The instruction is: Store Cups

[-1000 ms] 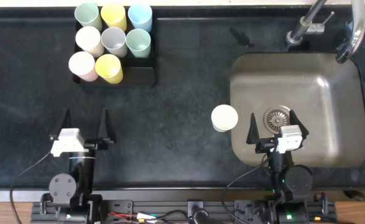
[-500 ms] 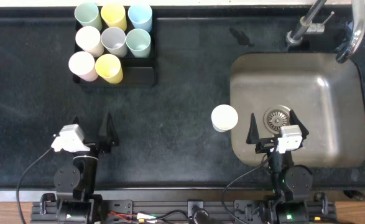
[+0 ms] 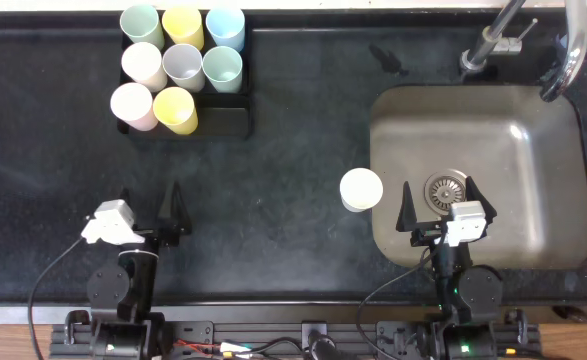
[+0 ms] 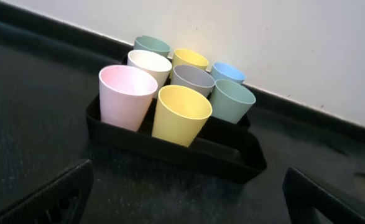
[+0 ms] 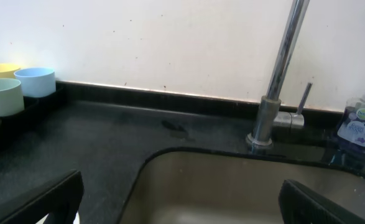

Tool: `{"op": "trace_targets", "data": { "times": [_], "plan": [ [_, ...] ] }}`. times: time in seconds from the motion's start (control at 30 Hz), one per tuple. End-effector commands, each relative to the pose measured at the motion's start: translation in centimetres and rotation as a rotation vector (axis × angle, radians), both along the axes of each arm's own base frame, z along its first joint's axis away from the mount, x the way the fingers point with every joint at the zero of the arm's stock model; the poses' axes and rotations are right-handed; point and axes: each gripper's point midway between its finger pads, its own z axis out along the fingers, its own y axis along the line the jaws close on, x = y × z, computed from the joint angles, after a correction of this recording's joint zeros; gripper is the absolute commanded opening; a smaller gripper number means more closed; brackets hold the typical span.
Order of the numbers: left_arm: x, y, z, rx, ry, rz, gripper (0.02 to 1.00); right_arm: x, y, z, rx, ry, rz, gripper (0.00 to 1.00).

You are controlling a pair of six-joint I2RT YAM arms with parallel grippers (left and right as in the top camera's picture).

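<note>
top view: black tray [image 3: 235, 122] sits at the far left of the dark countertop [image 3: 293, 130], holding eight cups upright in a three-by-three grid. back row is pale green cup [image 3: 141, 22], yellow cup [image 3: 183, 22], blue cup [image 3: 225, 25]; middle row is cream cup [image 3: 143, 62], grey cup [image 3: 183, 63], green cup [image 3: 222, 68]; front row is pink cup [image 3: 133, 103] and a second yellow cup [image 3: 175, 108], with the front-right slot bare. left gripper [image 3: 149, 200] hangs near its base, well apart from the tray and on the near side of it, claw spread wide with nothing in it; the left wrist view looks at the tray between its two fingers. loose white cup [image 3: 360, 189] stands alone on the countertop in the middle, just beside the left rim of the sink [image 3: 533, 110], outside the tray and well apart from it; cannot tell if it is mouth up. right gripper [image 3: 439, 195] sits over the near-left part of the sink basin, close to the drain [image 3: 445, 190], claw also wide and holding nothing, the white cup just beside it on its left. faucet [image 3: 493, 35] rises behind the sink. right wrist view shows a soap bottle [image 5: 359, 127] beside the faucet.
</note>
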Motion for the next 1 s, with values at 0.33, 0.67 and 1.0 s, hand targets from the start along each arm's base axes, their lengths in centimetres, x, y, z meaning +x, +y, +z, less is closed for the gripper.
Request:
{"op": "trace_targets", "data": {
  "times": [0.33,0.67,1.0],
  "plan": [
    [-0.06,-0.39,0.14,0.151,-0.010,-0.034,1.000,0.03,-0.21,-0.31,0.003,-0.002,-0.011,0.993],
    [-0.06,-0.38,0.14,0.193,-0.011,-0.037,1.000,0.03,-0.21,-0.31,0.003,-0.002,-0.011,0.996],
    [-0.06,-0.38,0.14,0.193,-0.011,-0.037,0.998,0.03,-0.21,-0.31,0.003,-0.002,-0.011,0.993]
  ]
}}
